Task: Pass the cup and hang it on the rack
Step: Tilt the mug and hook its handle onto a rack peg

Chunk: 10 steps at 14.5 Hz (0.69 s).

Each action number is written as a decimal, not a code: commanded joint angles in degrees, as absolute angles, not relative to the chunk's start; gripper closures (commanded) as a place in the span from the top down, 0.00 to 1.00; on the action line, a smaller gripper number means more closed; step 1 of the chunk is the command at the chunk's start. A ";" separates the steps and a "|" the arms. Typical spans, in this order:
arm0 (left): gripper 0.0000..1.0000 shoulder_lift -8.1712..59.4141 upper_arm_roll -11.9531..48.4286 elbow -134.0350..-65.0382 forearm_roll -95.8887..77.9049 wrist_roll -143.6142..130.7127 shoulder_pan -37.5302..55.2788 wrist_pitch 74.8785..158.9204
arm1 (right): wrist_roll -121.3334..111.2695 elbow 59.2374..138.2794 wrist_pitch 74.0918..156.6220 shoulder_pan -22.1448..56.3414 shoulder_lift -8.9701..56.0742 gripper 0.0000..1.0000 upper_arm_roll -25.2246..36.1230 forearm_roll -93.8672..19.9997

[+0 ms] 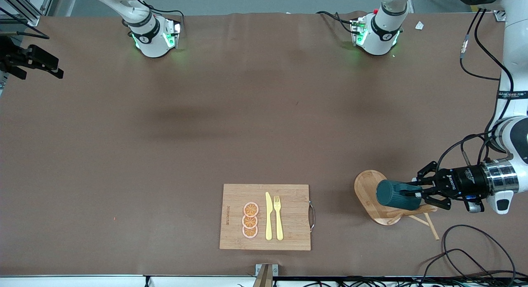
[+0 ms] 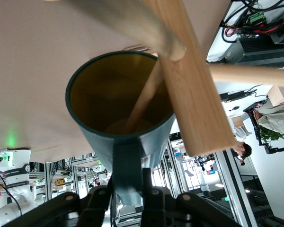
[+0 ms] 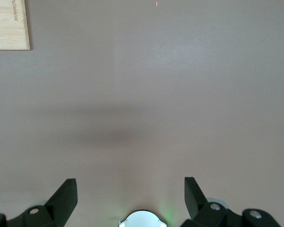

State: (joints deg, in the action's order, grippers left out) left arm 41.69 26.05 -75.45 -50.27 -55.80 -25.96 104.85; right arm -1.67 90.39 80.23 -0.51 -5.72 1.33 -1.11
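Front view: my left gripper [image 1: 418, 193] is clamped on the cup [image 1: 398, 194], held sideways over the rack [image 1: 377, 196].

Left wrist view: a peg [image 2: 144, 97] enters the cup's mouth; hanging step, letting go comes next.

Right wrist view: my right gripper [image 3: 130, 195] waits, spread wide, empty, over bare tabletop [image 3: 156, 94].

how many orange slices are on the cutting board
3, stacked in a short column on the cutting board, beside the knife: top slice, middle slice, bottom slice. None look hidden.
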 commanded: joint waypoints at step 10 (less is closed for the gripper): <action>0.12 43.33 25.58 -74.71 -51.33 -54.32 -26.10 104.77 | -1.23 91.76 80.24 -0.62 -7.29 1.00 1.32 -1.58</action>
